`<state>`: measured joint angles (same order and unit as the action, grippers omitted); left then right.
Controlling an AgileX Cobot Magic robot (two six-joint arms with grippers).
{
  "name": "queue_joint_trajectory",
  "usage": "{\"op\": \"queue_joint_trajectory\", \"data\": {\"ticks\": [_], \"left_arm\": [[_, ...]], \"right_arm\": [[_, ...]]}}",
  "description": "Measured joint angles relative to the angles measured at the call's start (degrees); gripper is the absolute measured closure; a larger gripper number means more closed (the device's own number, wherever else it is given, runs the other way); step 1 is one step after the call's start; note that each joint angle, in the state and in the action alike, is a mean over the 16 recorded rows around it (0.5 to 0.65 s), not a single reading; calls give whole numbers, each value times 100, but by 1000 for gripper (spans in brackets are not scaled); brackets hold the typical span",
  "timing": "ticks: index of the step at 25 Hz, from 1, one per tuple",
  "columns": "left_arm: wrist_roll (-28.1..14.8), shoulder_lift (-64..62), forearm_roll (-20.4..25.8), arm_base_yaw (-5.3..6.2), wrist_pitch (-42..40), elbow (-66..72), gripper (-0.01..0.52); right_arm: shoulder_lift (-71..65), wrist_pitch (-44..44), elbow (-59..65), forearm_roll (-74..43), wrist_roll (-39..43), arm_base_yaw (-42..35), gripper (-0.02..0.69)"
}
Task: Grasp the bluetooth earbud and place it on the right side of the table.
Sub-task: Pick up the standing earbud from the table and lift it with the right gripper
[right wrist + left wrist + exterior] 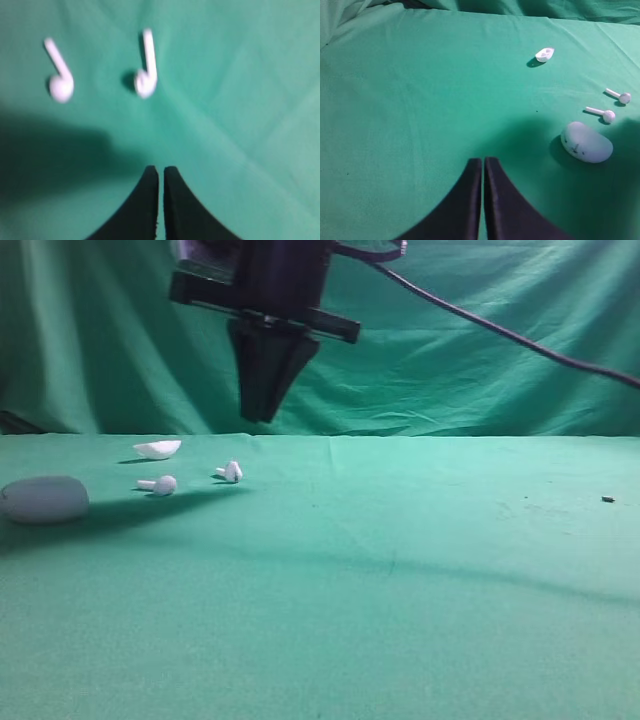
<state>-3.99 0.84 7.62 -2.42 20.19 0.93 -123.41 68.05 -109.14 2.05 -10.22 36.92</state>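
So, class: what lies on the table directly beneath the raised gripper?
Beneath the right gripper, shut and empty, lies bare green table. Two earbuds lie just ahead. Whatever its fingers cover stays hidden.

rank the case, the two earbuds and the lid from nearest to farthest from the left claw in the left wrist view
From the left claw:
1. Case, to the right, nearest.
2. Lower earbud, just beyond the case.
3. Upper earbud, farther right.
4. Lid, up the table; close to the upper earbud's rank, hard to call.

The white bluetooth earbud (231, 472) lies on its side on the green table (400, 580), left of centre.
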Motion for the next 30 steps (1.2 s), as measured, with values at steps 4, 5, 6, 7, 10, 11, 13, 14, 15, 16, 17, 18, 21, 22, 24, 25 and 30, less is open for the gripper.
{"op": "queue_joint_trajectory", "data": {"ticks": [4, 5, 6, 7, 10, 11, 13, 14, 15, 16, 17, 18, 21, 22, 24, 25, 30], "left_arm": [[0, 0, 0, 0, 0, 0, 514], [0, 0, 0, 0, 0, 0, 514], [0, 0, 0, 0, 0, 0, 514], [0, 0, 0, 0, 0, 0, 514], [0, 0, 0, 0, 0, 0, 514], [0, 0, 0, 0, 0, 0, 514], [0, 0, 0, 0, 0, 0, 514], [0, 0, 0, 0, 0, 0, 514], [0, 0, 0, 0, 0, 0, 514], [0, 0, 0, 0, 0, 0, 514], [0, 0, 0, 0, 0, 0, 514], [0, 0, 0, 0, 0, 0, 514], [0, 0, 0, 0, 0, 0, 514], [0, 0, 0, 0, 0, 0, 514], [0, 0, 0, 0, 0, 0, 514], [0, 0, 0, 0, 0, 0, 514], [0, 0, 0, 0, 0, 0, 514]], "right_arm": [[-643, 99, -800, 163, -268, 120, 578], [-755, 91, -932, 161, -313, 146, 554], [-849, 70, -1042, 148, -354, 170, 531], [-925, 39, -1126, 133, -391, 193, 507], [-1082, -100, -1252, 85, -496, 250, 432], [-1119, -158, -1266, 69, -522, 264, 406], [-1187, -286, -1276, 35, -553, 282, 356], [-1219, -351, -1278, 16, -560, 285, 333], [-1251, -416, -1279, -4, -563, 287, 314], [-1283, -481, -1279, -23, -565, 287, 297], [-1313, -544, -1279, -43, -565, 287, 283], [-1341, -606, -1279, -60, -564, 286, 274], [-1412, -771, -1282, -86, -561, 285, 263], [-1432, -817, -1284, -87, -559, 285, 262], [-1471, -889, -1287, -86, -557, 284, 258], [-1488, -917, -1288, -85, -556, 284, 263], [-1546, -957, -1297, -77, -549, 281, 325]]}}
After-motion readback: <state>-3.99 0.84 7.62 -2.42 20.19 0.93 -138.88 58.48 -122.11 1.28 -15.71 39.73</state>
